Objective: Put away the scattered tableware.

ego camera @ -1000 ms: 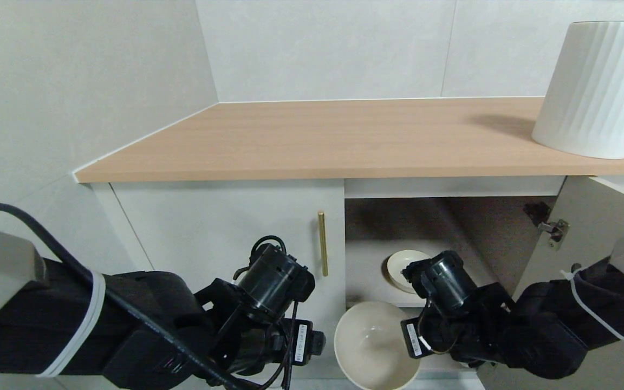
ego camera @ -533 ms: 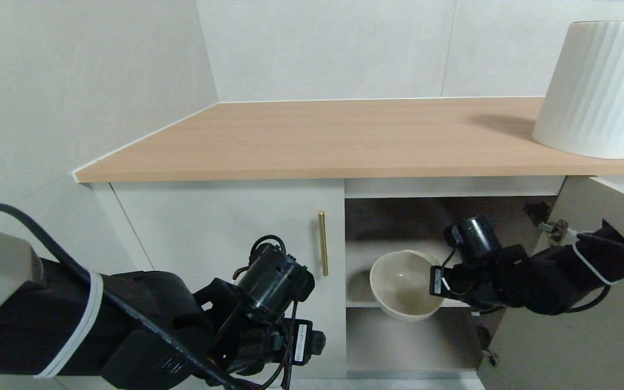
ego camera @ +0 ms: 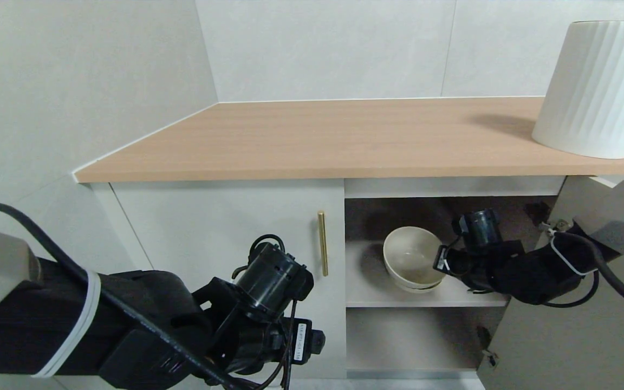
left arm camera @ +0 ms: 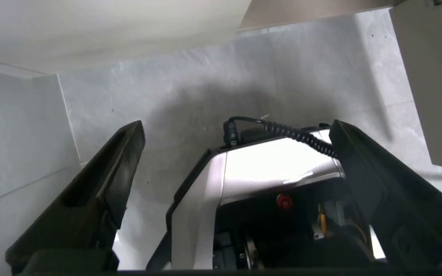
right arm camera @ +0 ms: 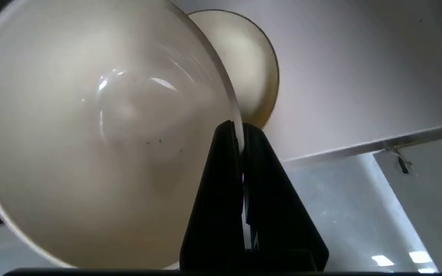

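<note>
A cream bowl [ego camera: 410, 259] is inside the open cabinet at the upper shelf [ego camera: 366, 287], tilted, directly over a smaller cream dish [ego camera: 423, 287] whose edge shows beneath it. Whether the two touch I cannot tell. My right gripper [ego camera: 442, 264] reaches in from the right, shut on the bowl's rim. In the right wrist view a black finger [right arm camera: 240, 192] pinches the rim of the bowl [right arm camera: 106, 130], with the small dish [right arm camera: 248, 65] behind. My left gripper [left arm camera: 236, 138] hangs low in front of the shut left door, fingers wide apart with nothing between them.
The left cabinet door is shut, with a brass handle [ego camera: 322, 244]. The right door [ego camera: 556, 325] stands open beside my right arm. A lower shelf [ego camera: 409, 336] lies below. A white ribbed cylinder [ego camera: 599, 86] stands on the wooden countertop [ego camera: 317, 141].
My right arm has carried the bowl up from low in front of the cabinet and inward onto the upper shelf, over the small dish. The left arm has stayed still.
</note>
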Controlling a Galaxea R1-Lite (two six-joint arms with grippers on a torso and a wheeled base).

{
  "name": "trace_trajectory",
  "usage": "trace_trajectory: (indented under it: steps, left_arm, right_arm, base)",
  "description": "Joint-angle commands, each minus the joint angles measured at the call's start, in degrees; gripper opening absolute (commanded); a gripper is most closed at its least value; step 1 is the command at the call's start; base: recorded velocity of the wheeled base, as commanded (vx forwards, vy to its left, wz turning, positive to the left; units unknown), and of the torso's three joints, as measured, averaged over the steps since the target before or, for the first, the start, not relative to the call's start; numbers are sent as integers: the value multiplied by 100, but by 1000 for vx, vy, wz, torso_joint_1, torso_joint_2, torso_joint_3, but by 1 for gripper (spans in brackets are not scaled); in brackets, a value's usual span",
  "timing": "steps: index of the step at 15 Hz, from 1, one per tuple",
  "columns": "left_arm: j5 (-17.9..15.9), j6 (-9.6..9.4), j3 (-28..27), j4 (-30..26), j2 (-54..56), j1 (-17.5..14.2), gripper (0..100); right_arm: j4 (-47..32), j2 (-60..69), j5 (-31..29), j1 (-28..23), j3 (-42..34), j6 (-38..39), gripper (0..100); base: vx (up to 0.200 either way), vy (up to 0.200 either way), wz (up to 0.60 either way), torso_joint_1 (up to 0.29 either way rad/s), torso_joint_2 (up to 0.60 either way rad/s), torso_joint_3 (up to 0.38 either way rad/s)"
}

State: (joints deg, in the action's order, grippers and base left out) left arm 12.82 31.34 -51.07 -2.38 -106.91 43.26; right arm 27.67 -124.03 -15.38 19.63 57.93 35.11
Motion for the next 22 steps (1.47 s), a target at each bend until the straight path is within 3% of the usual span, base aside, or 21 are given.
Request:
trace_trajectory:
  steps: [1, 10, 22]
  left_arm:
    - [1, 3, 0, 0, 4, -2, 100]
    - [1, 3, 0, 0, 4, -2, 100]
    - [1, 3, 0, 0, 12, -2, 100]
  right_arm:
    - [10, -218, -105, -73, 175, 128, 0]
    - [10, -983, -597, -117, 772, 207, 0]
    - [10, -1009, -597, -135, 808, 207, 0]
  base:
    - [0, 0, 0, 0, 0, 0]
    - [0, 0, 0, 0, 0, 0]
    - [0, 0, 0, 0, 0, 0]
